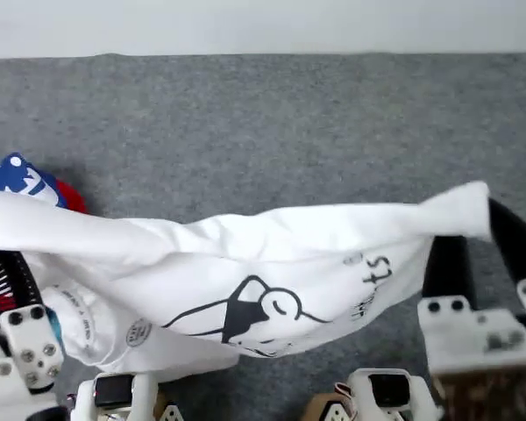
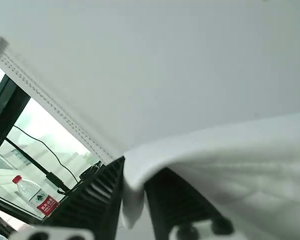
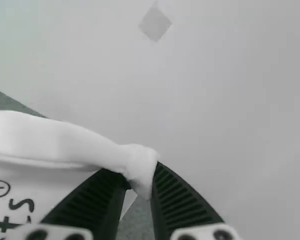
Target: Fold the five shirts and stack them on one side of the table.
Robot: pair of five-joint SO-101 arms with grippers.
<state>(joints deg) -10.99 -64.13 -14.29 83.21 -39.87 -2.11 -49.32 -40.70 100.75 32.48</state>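
Blue-and-red cloth point(image 1: 26, 180) lies at the desk's point(image 1: 272, 123) left edge. The left gripper point(image 2: 136, 187) pinches one end of the white shirt point(image 1: 245, 254), which hangs stretched in the air; the right gripper point(image 3: 140, 182) clamps its other end.

Shirt point(image 3: 55, 142) was clamped by the right gripper point(image 3: 140, 182)
A bunched white edge was pinched between two black ribbed fingers point(image 3: 177, 202); black lettering point(image 3: 10, 212) was seen on the cloth beside them.
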